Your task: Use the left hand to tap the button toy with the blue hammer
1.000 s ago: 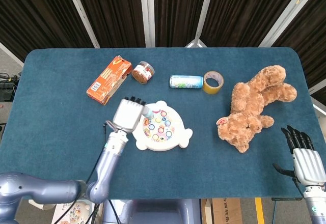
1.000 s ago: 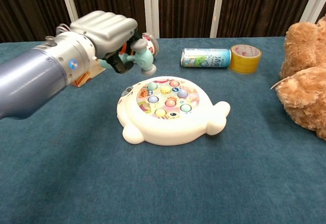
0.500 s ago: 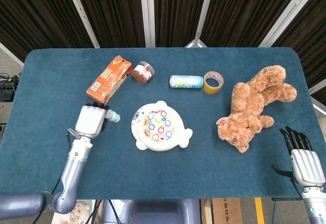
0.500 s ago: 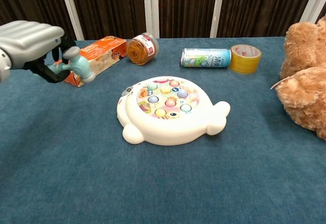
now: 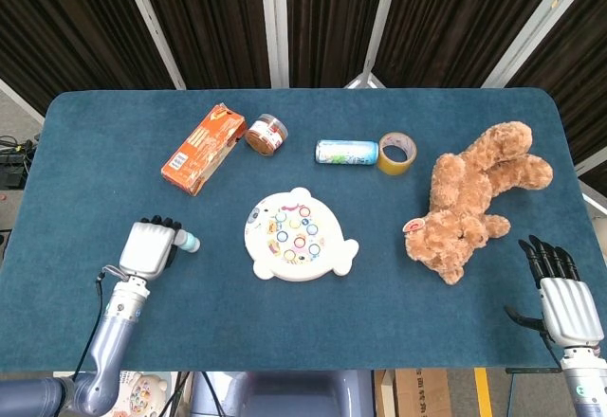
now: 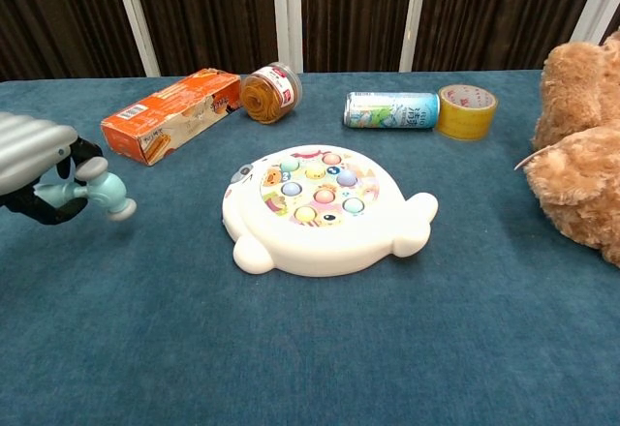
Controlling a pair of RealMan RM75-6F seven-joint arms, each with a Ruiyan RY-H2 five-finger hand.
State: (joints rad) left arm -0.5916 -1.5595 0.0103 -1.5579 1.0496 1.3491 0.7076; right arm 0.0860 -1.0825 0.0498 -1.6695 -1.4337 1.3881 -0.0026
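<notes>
On the dark blue cloth-covered table (image 5: pixel 398 313), the left hand (image 5: pixel 147 249) clenches the pale blue toy hammer (image 6: pixel 100 190), handle hidden, well left of the white whale-shaped button toy (image 6: pixel 320 210); the right hand (image 5: pixel 567 305), partly cropped, spreads empty fingers.

Bright, even light; sharp focus

Curtained lab (blue-clothed table (image 5: pixel 398 294))

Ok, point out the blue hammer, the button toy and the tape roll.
blue hammer (image 6: pixel 105 192), chest view, on its head.
button toy (image 6: pixel 320 208), chest view, on its white body.
tape roll (image 5: pixel 396 153), head view, on its rim.
</notes>
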